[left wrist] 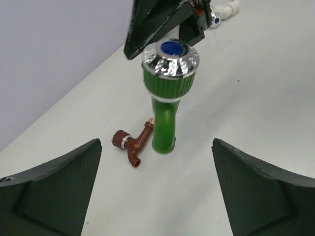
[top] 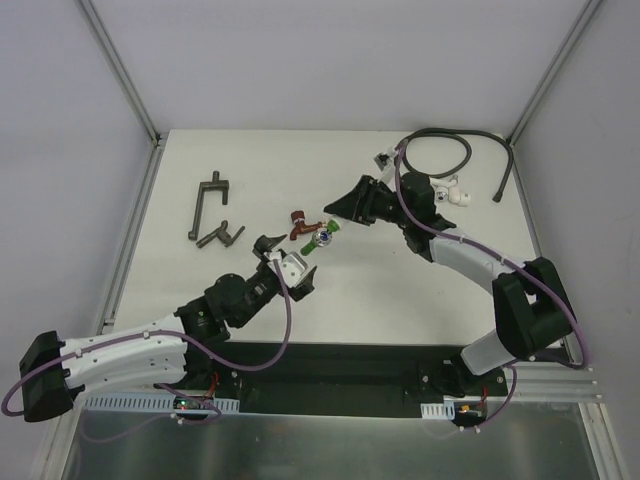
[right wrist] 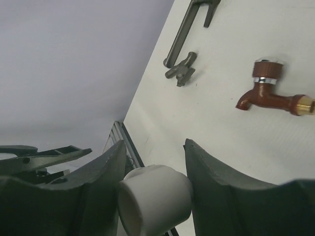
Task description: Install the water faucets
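The green faucet (left wrist: pixel 165 93), with a chrome knob and blue cap, hangs at the tip of my right gripper (top: pixel 335 212); it also shows in the top view (top: pixel 322 238). My right gripper (right wrist: pixel 153 147) is shut on a white pipe fitting (right wrist: pixel 155 199), which hides the faucet and any join to it in the right wrist view. The dark red faucet (left wrist: pixel 132 142) lies flat on the table beside the green one, also seen from above (top: pixel 300 225) and in the right wrist view (right wrist: pixel 273 96). My left gripper (left wrist: pixel 155 196) is open and empty, a short way in front of both faucets (top: pixel 290 255).
Two dark grey faucets lie at the back left (top: pixel 210 200) (top: pixel 222 235), also in the right wrist view (right wrist: pixel 189 29). A black hose (top: pixel 440 150) and a white faucet lie at the back right. White walls enclose the table.
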